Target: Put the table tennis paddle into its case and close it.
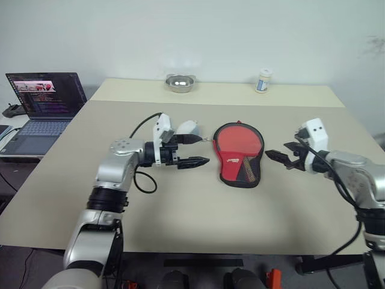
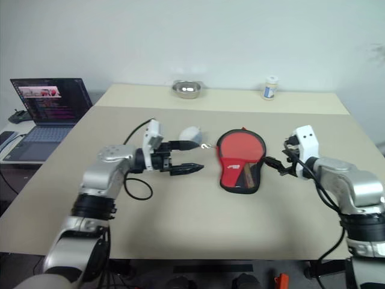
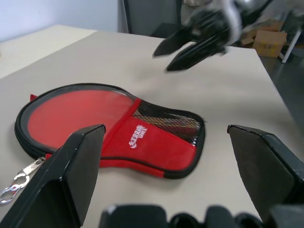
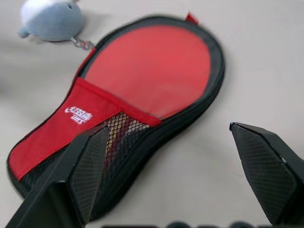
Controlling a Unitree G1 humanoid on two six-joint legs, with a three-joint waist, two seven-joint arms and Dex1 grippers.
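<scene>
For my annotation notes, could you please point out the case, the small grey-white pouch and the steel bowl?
case (image 1: 239,155), left eye view, on its red side.
small grey-white pouch (image 4: 51,20), right wrist view, on its rounded body.
steel bowl (image 1: 180,83), left eye view, on its rim.

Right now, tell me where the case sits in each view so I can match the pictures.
Left eye view: case mid-table, between the left gripper and right gripper.
Right eye view: case mid-table, again between the grippers.
Left wrist view: case ahead of the fingers, round end leftward.
Right wrist view: case ahead of the fingers, round end upward.
Shared landmark: the white logo on the red pocket.
</scene>
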